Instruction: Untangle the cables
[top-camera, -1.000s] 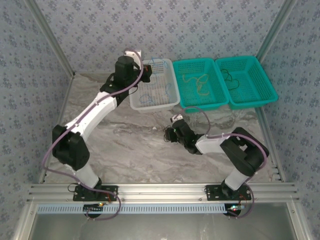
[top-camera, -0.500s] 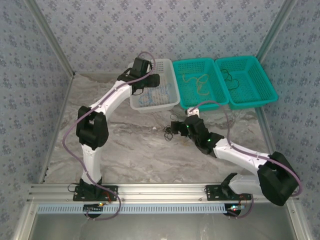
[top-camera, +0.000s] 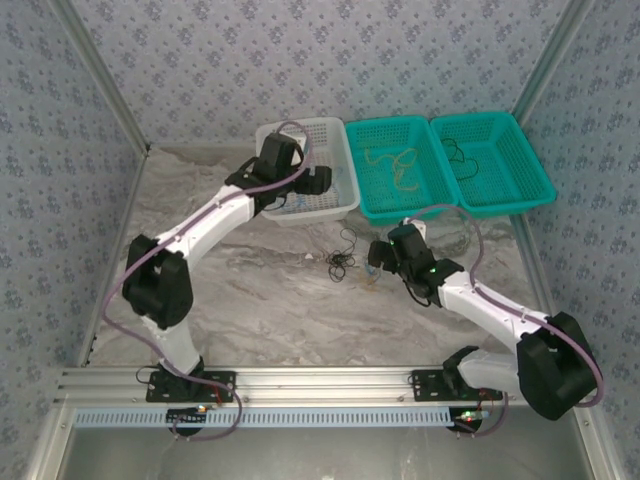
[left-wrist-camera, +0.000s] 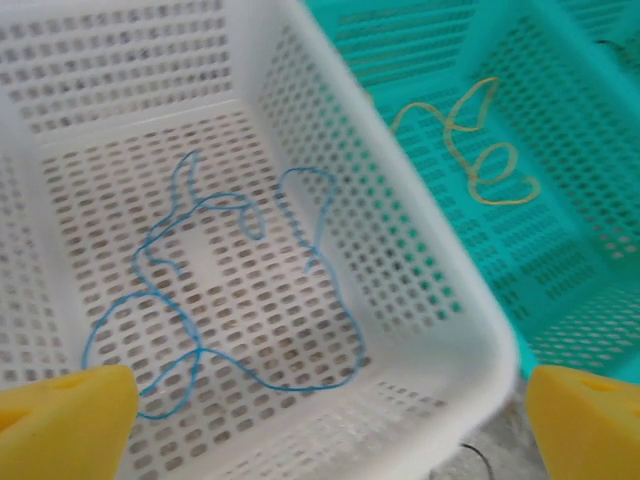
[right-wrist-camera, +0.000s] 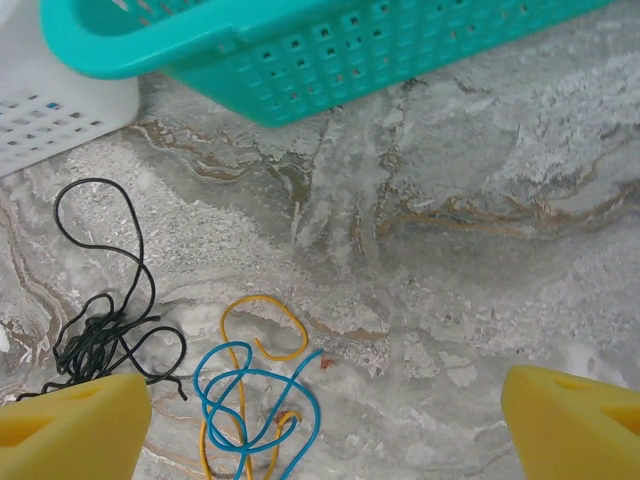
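Sorting under way: my left fingers (left-wrist-camera: 62, 418), spread and empty, hang over the white basket (left-wrist-camera: 440, 335) holding one blue cable (left-wrist-camera: 200, 352). My right fingers (right-wrist-camera: 72, 420), also apart, hover over tangled cables (right-wrist-camera: 240, 385) just outside it; I judge a pinch comes next.

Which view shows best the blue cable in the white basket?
The left wrist view: the blue cable lies clear and close in the white basket. Top external: the left arm hides most. Right wrist: basket corner.
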